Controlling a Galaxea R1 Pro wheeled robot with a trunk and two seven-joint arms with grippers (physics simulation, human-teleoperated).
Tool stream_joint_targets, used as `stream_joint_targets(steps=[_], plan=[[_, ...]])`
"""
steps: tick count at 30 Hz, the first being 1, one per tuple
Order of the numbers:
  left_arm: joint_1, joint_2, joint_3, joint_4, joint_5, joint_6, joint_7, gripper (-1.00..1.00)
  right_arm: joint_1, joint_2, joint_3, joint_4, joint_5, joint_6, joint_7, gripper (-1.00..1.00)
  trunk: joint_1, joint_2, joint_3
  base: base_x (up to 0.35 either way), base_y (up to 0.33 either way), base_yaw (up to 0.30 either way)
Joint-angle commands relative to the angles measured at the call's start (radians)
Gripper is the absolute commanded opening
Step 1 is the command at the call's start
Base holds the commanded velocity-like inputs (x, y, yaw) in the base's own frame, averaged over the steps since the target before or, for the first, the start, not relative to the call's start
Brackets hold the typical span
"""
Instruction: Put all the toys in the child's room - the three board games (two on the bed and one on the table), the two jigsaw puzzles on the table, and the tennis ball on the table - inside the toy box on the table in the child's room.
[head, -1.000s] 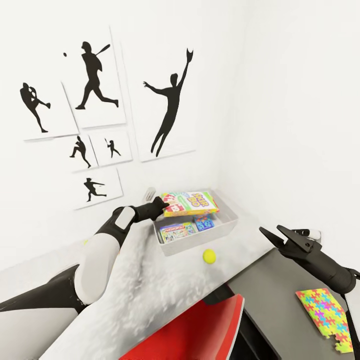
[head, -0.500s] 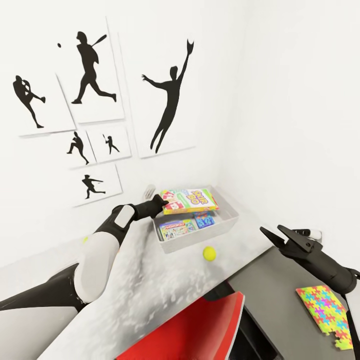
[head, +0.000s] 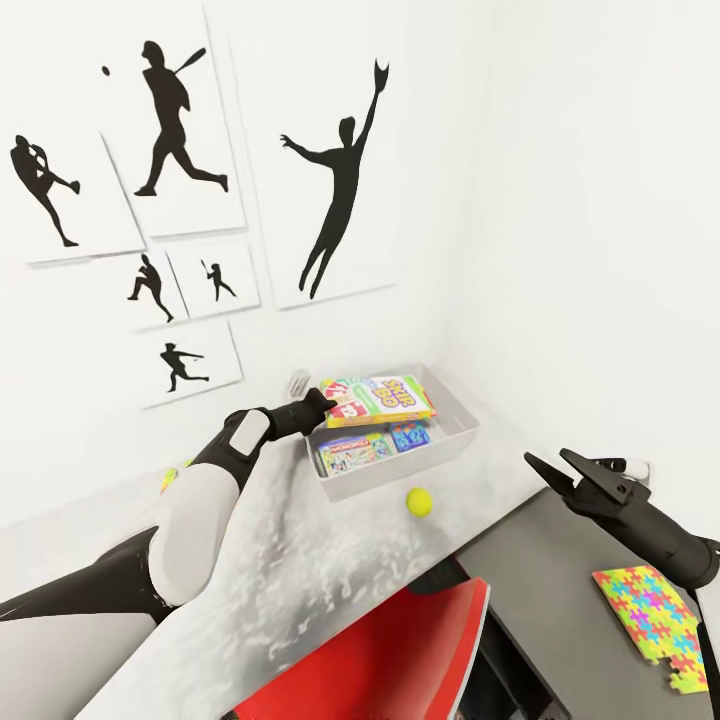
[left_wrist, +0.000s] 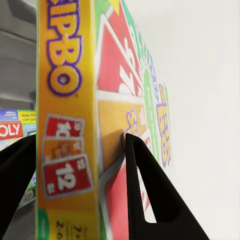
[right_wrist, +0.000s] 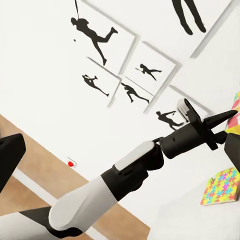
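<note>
My left gripper (head: 322, 407) clamped on edge of yellow board game (head: 380, 398), held over toy box (head: 455, 437) at far end of counter (head: 300, 560); not yet released. Two board games (head: 373, 448) already lie flat inside box. My right gripper (head: 555, 468) spread wide, holding nothing. Left to do: tennis ball (head: 419, 501) on counter just beside box; jigsaw puzzle (head: 650, 622) on dark lower surface; second puzzle (head: 172, 477) peeking behind left arm, hard to confirm.

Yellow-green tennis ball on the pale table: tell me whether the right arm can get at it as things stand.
Probably yes: the right gripper is open and empty, the tennis ball lies uncovered in front of the grey toy box, with bare table between them.
</note>
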Motion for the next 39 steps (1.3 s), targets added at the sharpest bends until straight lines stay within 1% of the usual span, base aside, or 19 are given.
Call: stream_joint_targets(steps=[1,14,17,21,24,39], plan=[[-0.001,-0.001,0.008,-0.001,0.002,0.008,0.0,-1.0,-0.001,0.0,-0.001,0.0,0.002,0.004,0.004,1.0,0.001,-0.002,-0.004,0.0,0.0,0.0],[-0.001,-0.001,0.008,-0.001,0.002,0.008,0.0,-1.0,-0.001,0.0,-0.001,0.0,0.002,0.004,0.004,1.0,0.001,-0.002,-0.023,0.0,0.0,0.0],[-0.001,-0.001,0.008,-0.001,0.002,0.008,0.0,-1.0,-0.001,0.0,-0.003,0.0,0.002,0.004,0.004,1.0,0.001,-0.002,-0.023,0.0,0.0,0.0],[-0.001,-0.001,0.008,-0.001,0.002,0.002,0.0,-1.0,-0.001,0.0,-0.02,0.0,0.002,0.004,0.004,1.0,0.001,-0.002,-0.024,0.0,0.0,0.0],[-0.001,-0.001,0.008,-0.001,0.002,0.001,0.0,-1.0,-0.001,0.0,-0.026,0.0,0.002,0.005,0.004,1.0,0.001,-0.002,-0.024,0.0,0.0,0.0],[-0.001,-0.001,0.008,-0.001,0.002,0.0,0.0,-1.0,-0.001,0.001,-0.028,0.0,0.001,0.005,0.004,1.0,0.001,-0.002,-0.024,0.0,0.0,0.0]])
